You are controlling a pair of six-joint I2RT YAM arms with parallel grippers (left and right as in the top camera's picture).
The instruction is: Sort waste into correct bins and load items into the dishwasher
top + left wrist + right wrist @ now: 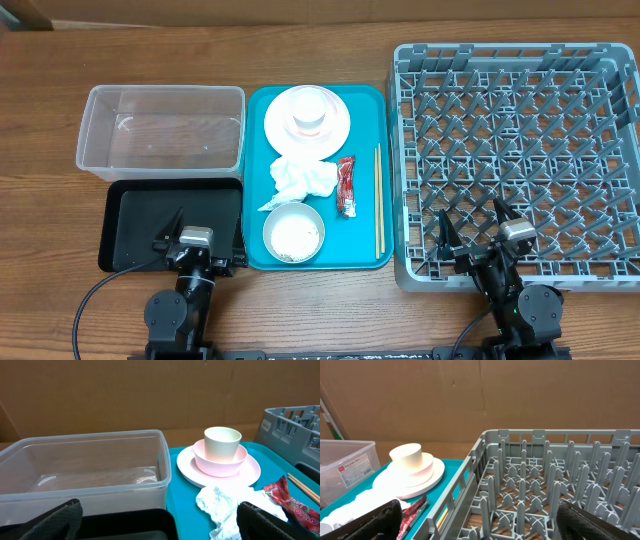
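Beneath the left gripper (203, 225) and the right gripper (473, 225) runs the wooden table (320, 50). Under and ahead of the right gripper spreads the rack (515, 120), its pegs upright. That gripper hangs over the rack's near edge, its jaws spread wide and holding nothing.

Between the two grippers lies the teal tray (365, 110), with its right side just beside the rack. Straight ahead of the left gripper sits the clear tub (165, 130). Directly below that gripper is the black tray (130, 225), just this side of the tub. Its jaws gape wide above the black tray and grip nothing.

Ahead and to the right of the left gripper, at the teal tray's far end, rests the plate (189, 471). A bowl (220, 462) sits on it, and the cup (222, 442) stands upright inside that bowl. Close on the left gripper's right, at the teal tray's near end, stands a second bowl (293, 232); something white and grainy is in it. The crumpled napkin (300, 178) lies between plate and second bowl, reaching that bowl's rim. The wrapper (346, 185) is just right of the napkin. Nearer the right gripper, the chopsticks (378, 205) lie together along the teal tray's right edge.
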